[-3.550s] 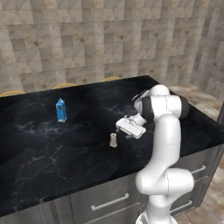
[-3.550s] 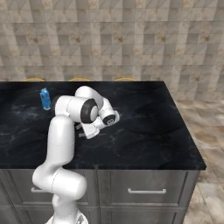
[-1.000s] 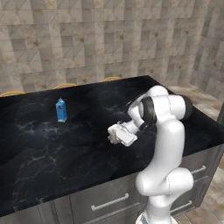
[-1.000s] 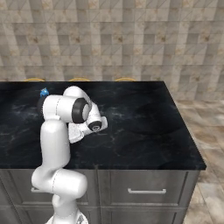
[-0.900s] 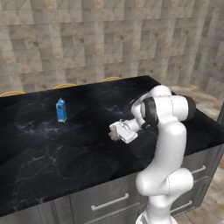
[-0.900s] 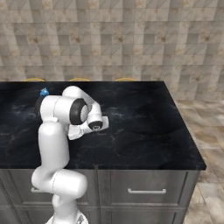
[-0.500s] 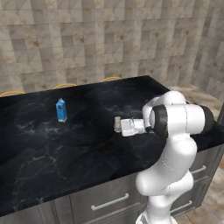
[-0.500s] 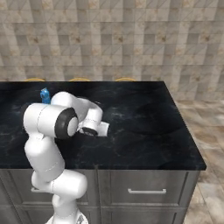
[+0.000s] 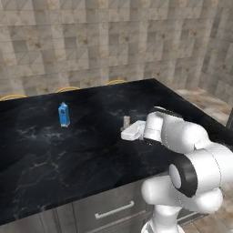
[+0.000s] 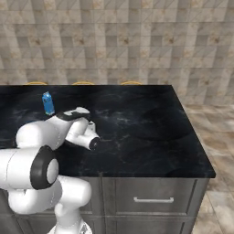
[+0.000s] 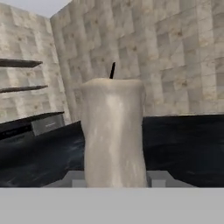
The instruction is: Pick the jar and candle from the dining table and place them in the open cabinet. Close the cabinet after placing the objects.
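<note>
The candle (image 11: 113,131), a cream pillar with a dark wick, stands upright between my fingertips (image 11: 158,179) in the hand view. In the left base view the candle (image 9: 126,121) sits at the tip of my gripper (image 9: 127,126), just above the black marble dining table (image 9: 91,154), right of its middle. My gripper is shut on it. In the right base view my own arm hides the candle over the dining table (image 10: 146,132). The jar and the cabinet are out of view.
A blue carton (image 9: 64,114) (image 10: 47,103) stands on the table's far left part. Grey drawer fronts (image 10: 151,199) with silver handles run under the front edge. Yellow chair backs (image 9: 68,88) peek over the far edge. Grey shelf boards (image 11: 19,64) show at the hand view's left.
The gripper closed on the candle and raised it a little off the slab. The arm's elbow has swung out toward the cameras while the hand stayed near the same spot.
</note>
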Available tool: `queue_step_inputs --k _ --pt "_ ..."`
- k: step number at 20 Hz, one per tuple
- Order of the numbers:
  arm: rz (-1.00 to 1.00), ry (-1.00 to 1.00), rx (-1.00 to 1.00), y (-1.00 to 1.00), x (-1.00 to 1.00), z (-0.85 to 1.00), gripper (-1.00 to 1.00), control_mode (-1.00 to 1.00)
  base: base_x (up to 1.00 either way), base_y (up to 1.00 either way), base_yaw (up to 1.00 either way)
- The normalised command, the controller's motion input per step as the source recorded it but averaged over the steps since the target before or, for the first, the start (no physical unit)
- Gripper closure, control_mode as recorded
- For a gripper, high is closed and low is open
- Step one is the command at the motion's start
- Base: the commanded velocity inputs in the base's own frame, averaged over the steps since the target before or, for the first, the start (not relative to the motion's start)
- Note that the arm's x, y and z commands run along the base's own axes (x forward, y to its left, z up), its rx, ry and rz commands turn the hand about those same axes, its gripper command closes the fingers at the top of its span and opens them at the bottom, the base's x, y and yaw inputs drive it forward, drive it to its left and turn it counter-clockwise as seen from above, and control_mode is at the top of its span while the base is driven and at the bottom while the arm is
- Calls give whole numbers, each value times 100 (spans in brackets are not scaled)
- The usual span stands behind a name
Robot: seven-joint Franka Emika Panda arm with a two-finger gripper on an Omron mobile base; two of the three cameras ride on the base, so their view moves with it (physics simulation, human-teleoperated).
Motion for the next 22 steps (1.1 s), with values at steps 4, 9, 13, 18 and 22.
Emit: queue_step_inputs --k 4,9,13,18,22 --pt "0 -34 -19 0 -68 65 100 -100 0 0 0" --pt "1 -6 -12 -17 -88 87 100 -100 0 0 0" --pt "10 14 -11 -26 -57 89 100 -100 0 0 0" --pt "18 35 -11 -21 -71 48 100 -100 0 0 0" --pt "38 22 -7 -33 -100 9 100 -100 0 0 0"
